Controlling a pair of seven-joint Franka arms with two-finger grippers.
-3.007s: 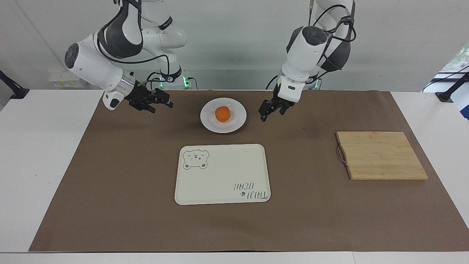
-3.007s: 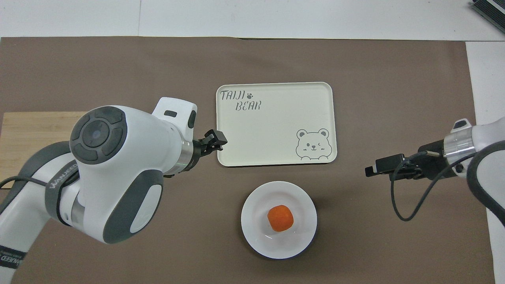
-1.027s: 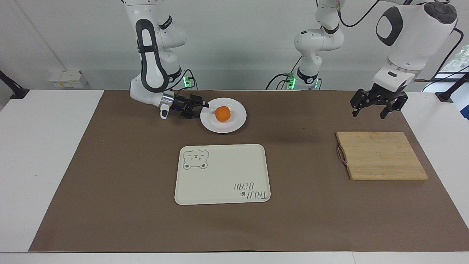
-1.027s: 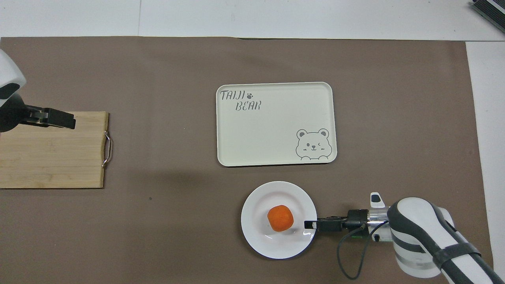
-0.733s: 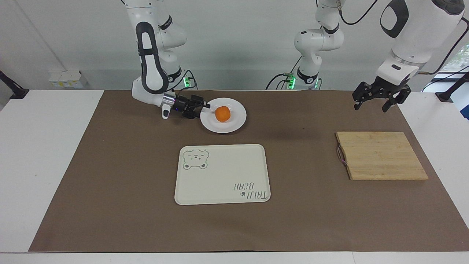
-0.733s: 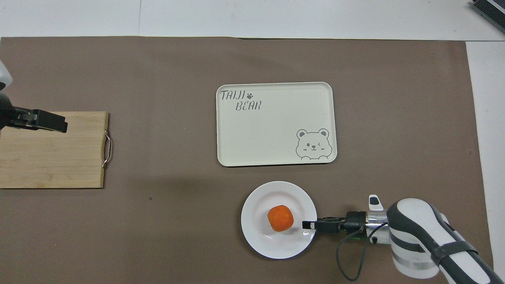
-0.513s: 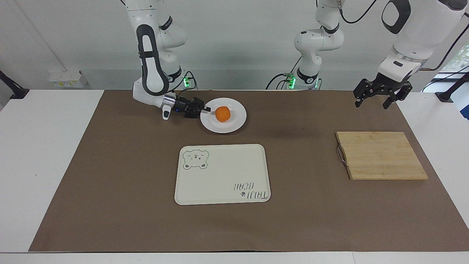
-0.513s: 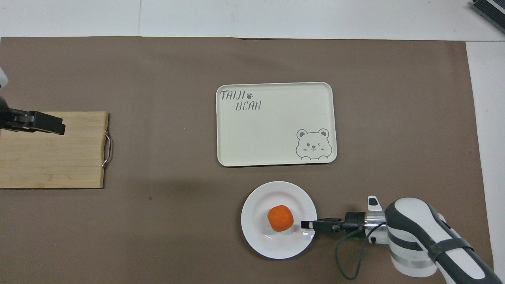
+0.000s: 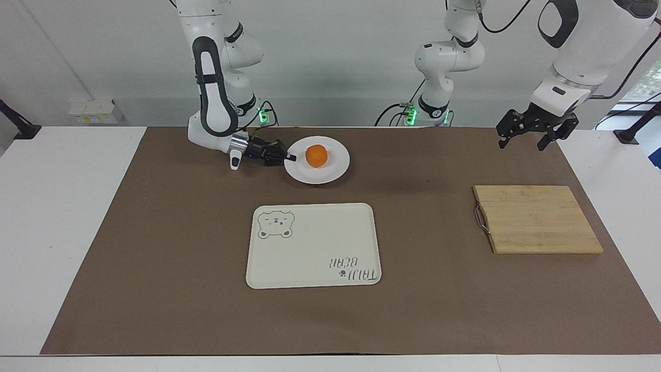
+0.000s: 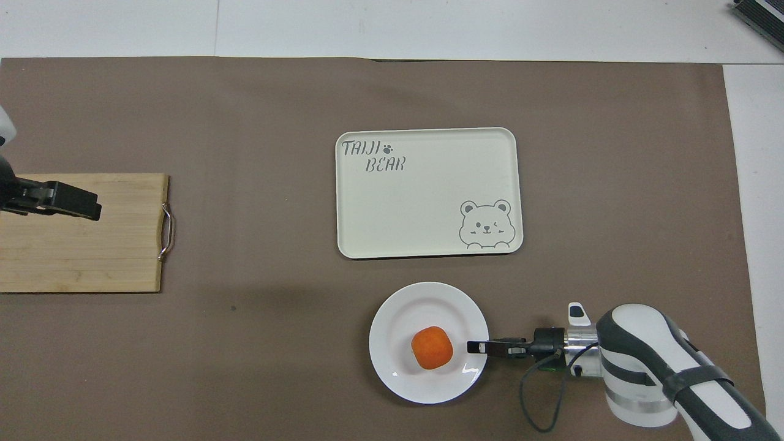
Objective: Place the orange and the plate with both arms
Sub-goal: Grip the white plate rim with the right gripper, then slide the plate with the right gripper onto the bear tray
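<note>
The orange (image 9: 316, 155) lies in the middle of the white plate (image 9: 330, 168), which sits on the brown mat near the robots. My right gripper (image 9: 290, 156) lies low and level and is shut on the plate's rim at the side toward the right arm's end. In the overhead view the right gripper (image 10: 474, 347) pinches the plate's (image 10: 429, 306) rim beside the orange (image 10: 432, 348). My left gripper (image 9: 537, 135) is open and empty, up in the air over the mat by the cutting board; from overhead the left gripper (image 10: 79, 204) shows over the board.
A cream rectangular tray (image 9: 313, 244) with a bear drawing lies farther from the robots than the plate, also seen from overhead (image 10: 429, 190). A wooden cutting board (image 9: 537, 219) with a metal handle lies toward the left arm's end (image 10: 79, 257).
The right gripper came down to the plate's rim and shut on it; the plate and orange have shifted slightly. The left arm swung away from the plate to above the cutting board.
</note>
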